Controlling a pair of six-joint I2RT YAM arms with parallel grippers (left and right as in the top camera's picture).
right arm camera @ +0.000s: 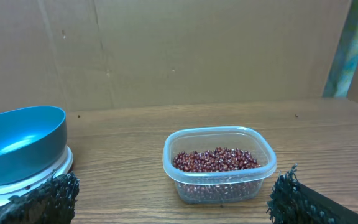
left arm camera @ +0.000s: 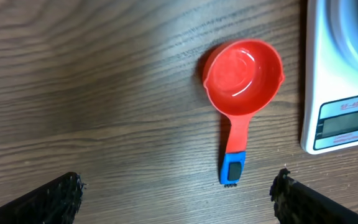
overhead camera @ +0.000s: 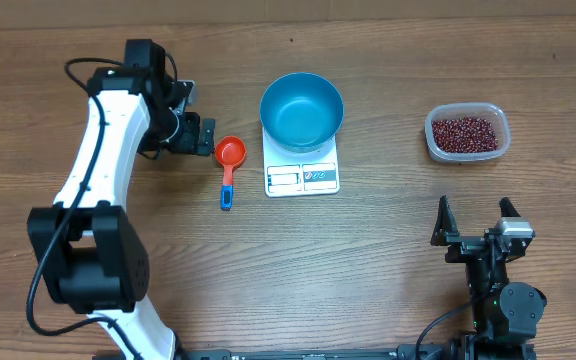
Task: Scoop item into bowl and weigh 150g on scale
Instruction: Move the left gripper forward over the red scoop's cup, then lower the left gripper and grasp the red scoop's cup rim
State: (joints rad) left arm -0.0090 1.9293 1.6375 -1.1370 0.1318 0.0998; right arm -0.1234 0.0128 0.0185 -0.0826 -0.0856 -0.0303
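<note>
Beans (right arm camera: 216, 160) were noted heaped in the clear tub (overhead camera: 430, 135), well apart from the blue bowl (overhead camera: 302, 112) set on the scale (overhead camera: 302, 178). They were judged loose, light and easily spilled, best lifted with the red scoop (left arm camera: 241, 78), gripped by its stiff handle (left arm camera: 235, 140). The left jaws and right jaws were seen wide open, empty.

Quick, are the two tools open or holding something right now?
Left tool: open, holding nothing.
Right tool: open, holding nothing.

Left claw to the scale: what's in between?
A red scoop with a blue handle tip, empty, lying flat on the table. Overhead shows it between the open left claw and the scale, touching neither.
</note>
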